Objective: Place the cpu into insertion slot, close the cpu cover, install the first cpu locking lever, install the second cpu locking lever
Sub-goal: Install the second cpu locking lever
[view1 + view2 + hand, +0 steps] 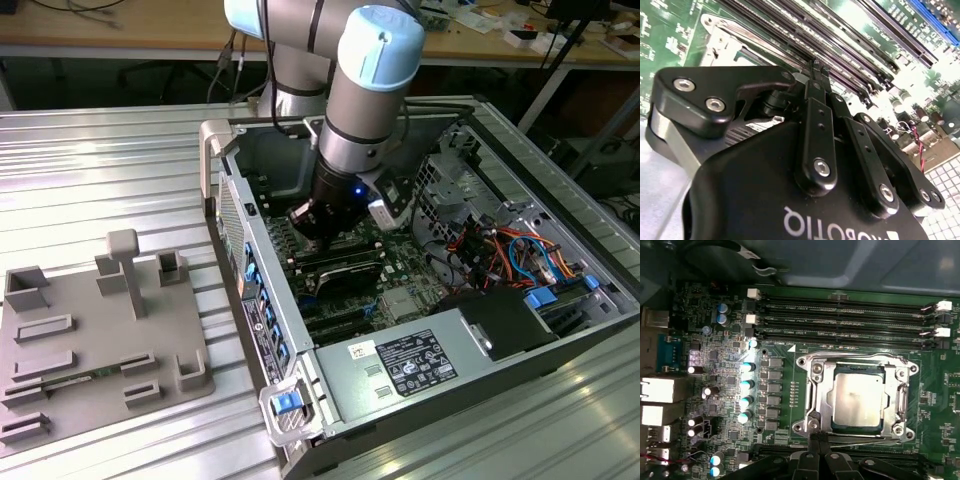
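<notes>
In the first wrist view the cpu (860, 400) lies flat in the insertion slot (802, 361), silver top facing up. The cpu cover (821, 395) is down over it, its window framing the chip. A thin wire locking lever (865, 439) runs along the socket edge nearest my gripper (818, 439). The black fingers are shut, tips together at that lever's hooked end beside the socket corner. I cannot tell whether they touch it. In the second wrist view the gripper (815, 70) points at the board next to the socket's silver rim (715, 35). In the exterior view the gripper (308, 222) is low inside the computer case.
Long black memory slots (840, 315) flank the socket on two sides. Upright capacitors (746, 385) stand beside it. The case walls (225, 190) enclose the arm. A grey white-labelled box (420, 360) and cables (510, 250) fill the exterior view's right. A grey fixture plate (90, 340) lies left.
</notes>
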Motion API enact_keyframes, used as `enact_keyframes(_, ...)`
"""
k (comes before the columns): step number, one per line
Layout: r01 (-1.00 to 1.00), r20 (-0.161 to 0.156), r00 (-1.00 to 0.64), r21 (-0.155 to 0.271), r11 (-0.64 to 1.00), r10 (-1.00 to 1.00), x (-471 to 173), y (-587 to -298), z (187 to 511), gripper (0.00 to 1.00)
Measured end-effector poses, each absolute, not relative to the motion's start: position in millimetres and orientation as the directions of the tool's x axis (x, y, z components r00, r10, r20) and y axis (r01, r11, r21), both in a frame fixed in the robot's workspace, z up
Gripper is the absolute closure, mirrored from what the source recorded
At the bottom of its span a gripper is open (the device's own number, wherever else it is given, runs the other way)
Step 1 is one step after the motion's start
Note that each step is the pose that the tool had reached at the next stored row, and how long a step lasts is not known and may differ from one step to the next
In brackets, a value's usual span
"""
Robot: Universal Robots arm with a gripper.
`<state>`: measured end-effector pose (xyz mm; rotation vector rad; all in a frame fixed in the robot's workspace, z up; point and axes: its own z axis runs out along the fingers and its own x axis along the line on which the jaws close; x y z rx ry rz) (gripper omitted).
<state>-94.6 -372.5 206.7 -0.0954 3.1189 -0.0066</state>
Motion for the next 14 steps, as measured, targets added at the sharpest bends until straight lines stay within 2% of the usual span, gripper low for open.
enact_keyframes(14, -0.061, -0.021, -0.998, -0.005, 0.998, -0.061, -104.5, -366.7, 206.7, 0.89)
